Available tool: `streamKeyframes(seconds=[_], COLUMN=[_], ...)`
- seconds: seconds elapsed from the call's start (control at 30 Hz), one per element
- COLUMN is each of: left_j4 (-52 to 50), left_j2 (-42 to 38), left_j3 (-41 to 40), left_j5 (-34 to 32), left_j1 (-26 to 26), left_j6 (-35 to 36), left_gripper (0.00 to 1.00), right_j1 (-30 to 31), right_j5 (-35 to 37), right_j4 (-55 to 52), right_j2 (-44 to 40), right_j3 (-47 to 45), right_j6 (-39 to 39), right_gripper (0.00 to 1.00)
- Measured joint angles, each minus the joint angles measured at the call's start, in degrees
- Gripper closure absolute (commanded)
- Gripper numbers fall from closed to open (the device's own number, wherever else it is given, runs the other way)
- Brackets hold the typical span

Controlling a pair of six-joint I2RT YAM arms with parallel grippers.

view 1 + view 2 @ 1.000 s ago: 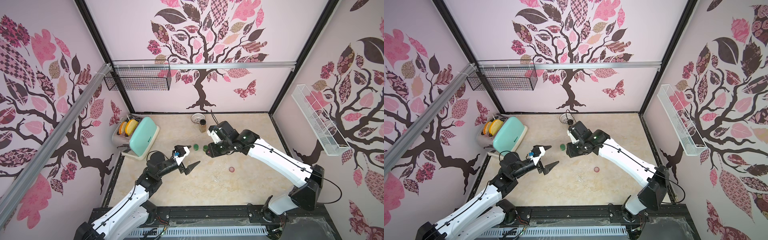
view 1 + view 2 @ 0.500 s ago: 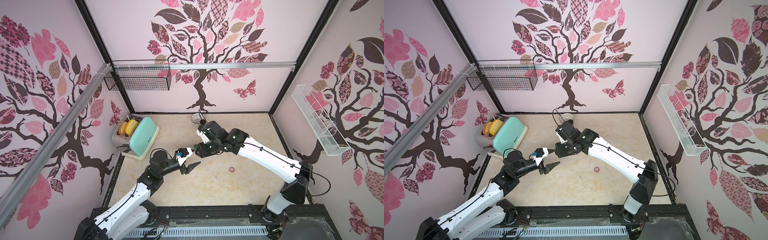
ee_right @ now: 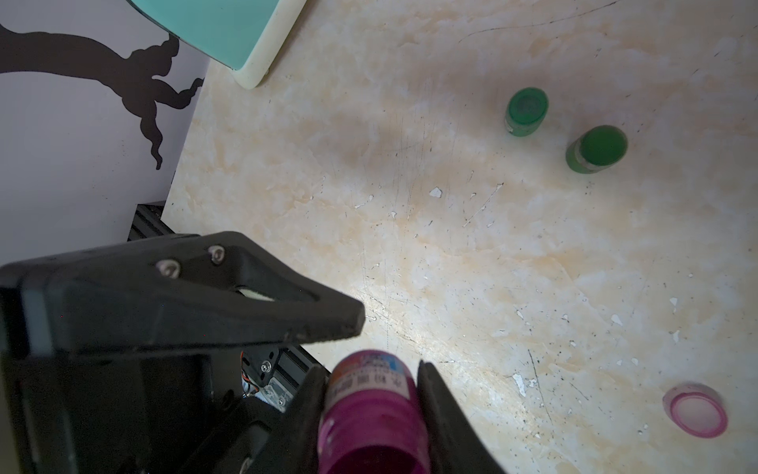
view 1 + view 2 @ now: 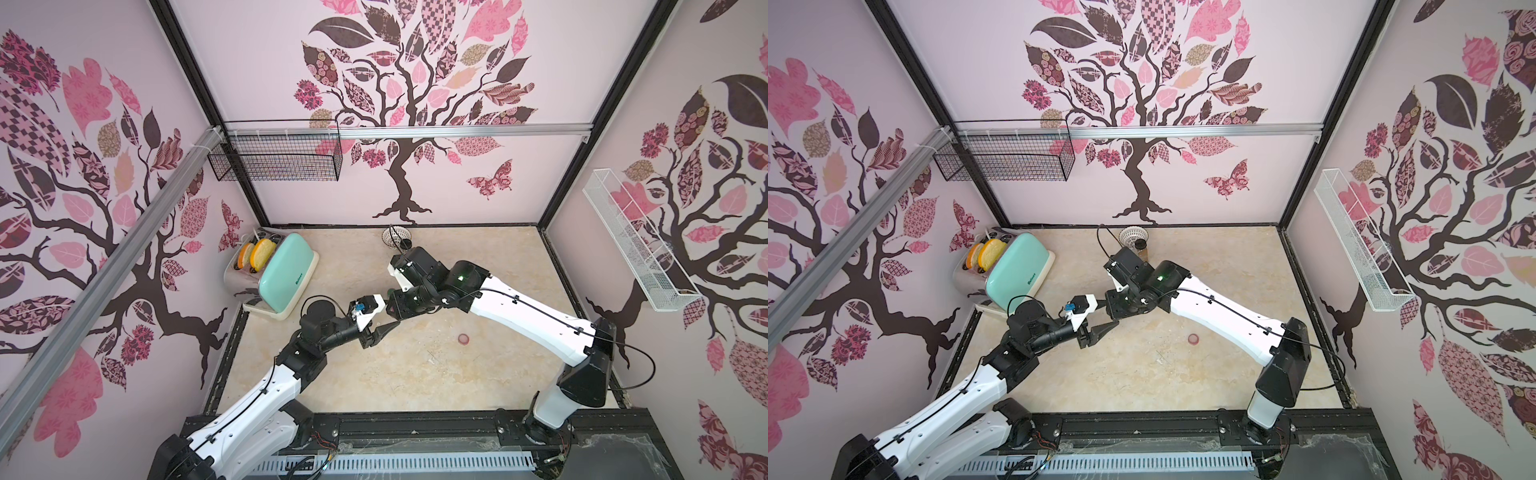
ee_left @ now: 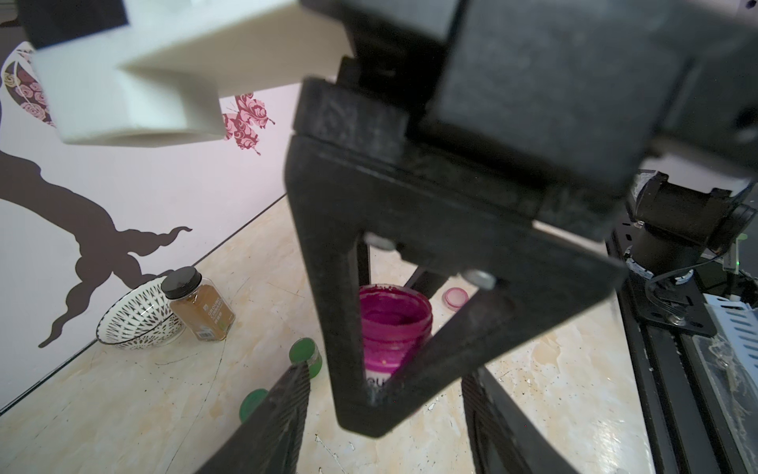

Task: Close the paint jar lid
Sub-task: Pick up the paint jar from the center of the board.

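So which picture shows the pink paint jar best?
The left wrist view: the pink paint jar shows its open top and side. The right wrist view shows its side and part of its open top, clamped between jaws. In both top views it is hidden.

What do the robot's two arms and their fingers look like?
The left arm and right arm have white shells, black joints and thin black cables clipped alongside. The fingers are black, triangular, with ribbed inner faces. A small green light glows near the right wrist.
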Motion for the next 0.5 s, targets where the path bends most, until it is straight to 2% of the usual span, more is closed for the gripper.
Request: streamKeyframes(seconds=[0.3,0.5], left_j4=[-0.8,-1.1], left_j2=[0.4,0.4], left_j3=[0.7,0.9], left_j5=[0.0,0.1], left_j1=[0.0,0.0], left_j6=[0.2,0.4], left_gripper=[0.48,0.60], right_j1=[0.7,0.9], right_j5=[0.0,-0.1], right_j4=[0.3,0.5], right_j2=[0.8,0.8], right_j3=[0.7,0.7], right_j6=[0.8,1.3], right_gripper=[0.64,0.64])
